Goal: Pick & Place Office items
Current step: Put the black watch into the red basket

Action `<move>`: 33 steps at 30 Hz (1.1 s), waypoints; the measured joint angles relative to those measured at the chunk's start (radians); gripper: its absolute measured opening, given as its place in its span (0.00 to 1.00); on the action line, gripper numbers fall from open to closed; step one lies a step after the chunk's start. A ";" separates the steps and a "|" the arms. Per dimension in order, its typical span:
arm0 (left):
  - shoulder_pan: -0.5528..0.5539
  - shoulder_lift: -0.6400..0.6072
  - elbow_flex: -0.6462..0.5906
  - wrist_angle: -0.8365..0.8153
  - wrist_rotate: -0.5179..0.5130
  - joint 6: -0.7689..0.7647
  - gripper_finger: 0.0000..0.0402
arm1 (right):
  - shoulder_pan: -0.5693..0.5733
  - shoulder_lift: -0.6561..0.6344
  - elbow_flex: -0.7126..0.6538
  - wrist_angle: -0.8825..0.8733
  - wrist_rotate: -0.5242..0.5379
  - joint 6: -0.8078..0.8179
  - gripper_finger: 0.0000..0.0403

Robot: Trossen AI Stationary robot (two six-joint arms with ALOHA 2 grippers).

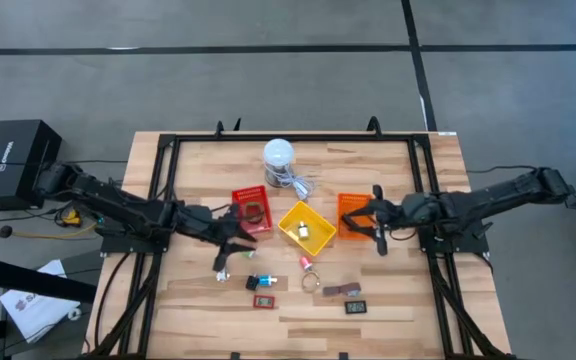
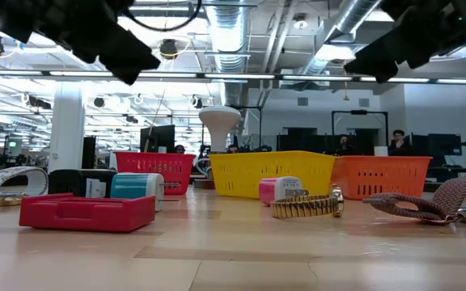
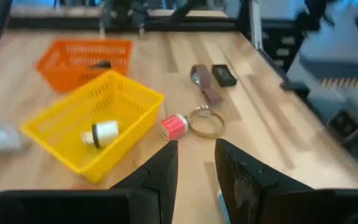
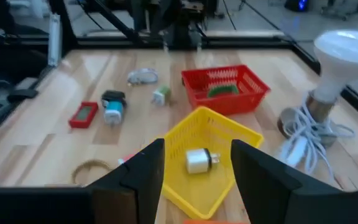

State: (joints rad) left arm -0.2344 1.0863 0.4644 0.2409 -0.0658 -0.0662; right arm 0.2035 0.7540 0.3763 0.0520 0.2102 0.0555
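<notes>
Several small office items lie on the near half of the table: a white piece (image 1: 223, 275), a black-and-blue piece (image 1: 263, 282), a flat red piece (image 1: 264, 301), a pink piece (image 1: 306, 262), a wire ring (image 1: 311, 280), a brown bar (image 1: 340, 291) and a black piece (image 1: 356, 307). A green ring (image 4: 222, 90) lies in the red tray (image 1: 251, 210). A white piece (image 4: 199, 160) lies in the yellow tray (image 1: 306, 227). My left gripper (image 1: 236, 238) hovers open beside the red tray. My right gripper (image 1: 363, 222) hovers open over the orange tray (image 1: 353, 215).
A white cylinder lamp with a cable (image 1: 279, 160) stands behind the trays near the far edge. A black frame (image 1: 158, 200) runs around the table's sides. A dark item (image 3: 101, 64) lies in the orange tray. Bare wood shows along the near edge.
</notes>
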 joint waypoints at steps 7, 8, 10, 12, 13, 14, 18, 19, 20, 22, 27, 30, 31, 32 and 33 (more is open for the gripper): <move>-0.005 -0.001 0.059 -0.089 -0.041 0.138 0.25 | -0.001 -0.013 -0.013 0.007 0.000 0.081 0.44; -0.004 0.000 0.061 -0.096 -0.041 0.138 0.26 | -0.001 -0.008 -0.013 0.007 -0.001 0.084 0.44; 0.000 0.000 0.061 -0.096 -0.041 0.138 0.27 | -0.001 -0.001 -0.014 0.006 -0.001 0.084 0.43; -0.001 0.000 0.061 -0.097 -0.061 0.138 0.30 | -0.001 0.006 -0.013 0.015 -0.001 0.087 0.43; -0.004 0.000 0.061 -0.099 -0.075 0.138 0.31 | -0.001 0.010 -0.013 0.015 -0.001 0.090 0.43; -0.007 0.000 0.061 -0.108 -0.090 0.138 0.33 | -0.001 0.015 -0.013 0.017 -0.001 0.099 0.43; -0.014 0.000 0.062 -0.214 -0.150 0.063 0.38 | -0.001 0.020 -0.014 0.017 -0.001 0.121 0.43; -0.012 0.000 0.062 -0.256 -0.156 -0.002 0.39 | -0.001 0.025 -0.014 0.017 -0.001 0.121 0.43; -0.009 0.000 0.062 -0.301 -0.155 -0.070 0.40 | -0.001 0.028 -0.014 0.016 -0.001 0.121 0.43; -0.006 0.000 0.062 -0.408 -0.156 -0.200 0.42 | -0.001 0.028 -0.014 0.015 -0.001 0.121 0.43; -0.007 0.001 0.061 -0.565 -0.157 -0.373 0.41 | -0.001 0.048 -0.014 0.017 -0.001 0.121 0.43; -0.007 0.001 0.042 -0.556 -0.164 -0.418 0.39 | -0.001 0.069 -0.014 0.015 -0.001 0.120 0.43; -0.007 0.001 0.030 -0.558 -0.171 -0.420 0.38 | -0.002 0.077 -0.014 0.016 -0.001 0.118 0.43; -0.007 0.001 0.015 -0.560 -0.180 -0.421 0.38 | -0.003 0.085 -0.014 0.017 -0.001 0.108 0.43; -0.007 0.001 -0.001 -0.560 -0.189 -0.422 0.37 | -0.006 0.092 -0.014 0.017 -0.001 0.098 0.43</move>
State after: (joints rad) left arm -0.2417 1.0870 0.4639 -0.3193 -0.2551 -0.4879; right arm 0.1972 0.8463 0.3626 0.0693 0.2092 0.1533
